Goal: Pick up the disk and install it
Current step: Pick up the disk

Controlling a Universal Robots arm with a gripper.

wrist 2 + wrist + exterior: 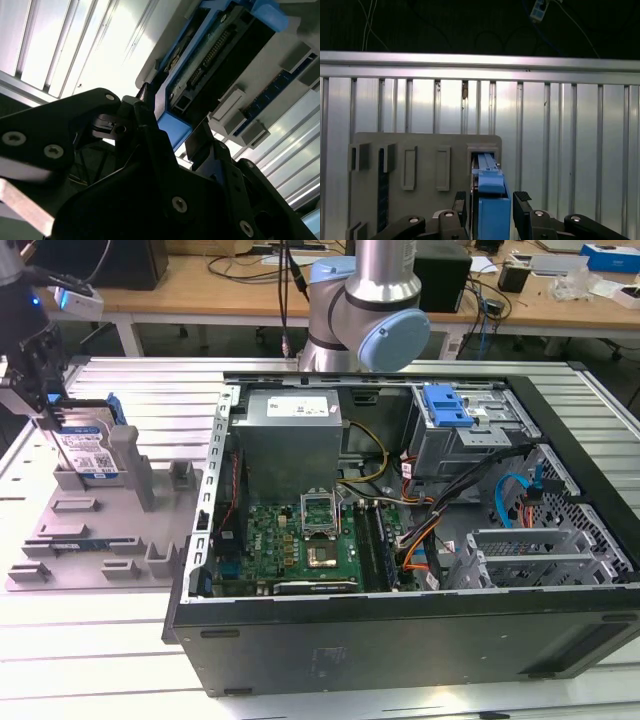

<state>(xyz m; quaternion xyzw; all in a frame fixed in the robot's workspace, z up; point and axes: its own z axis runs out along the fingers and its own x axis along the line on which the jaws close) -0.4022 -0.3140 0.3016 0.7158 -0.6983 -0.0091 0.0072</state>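
The claw point(47, 408) hangs at the exterior view's left, at the top edge of the disk point(88, 448), which stands upright in a slot of the grey tray point(95, 535). The tray lies on the ribbed metal desk point(100, 645), just beside an open computer case point(400, 618). Inside the case sit a green circuit board point(300, 540), a grey power box point(290, 435) and a blue latch point(446, 405). The arm's base point(365, 300) rises behind the case
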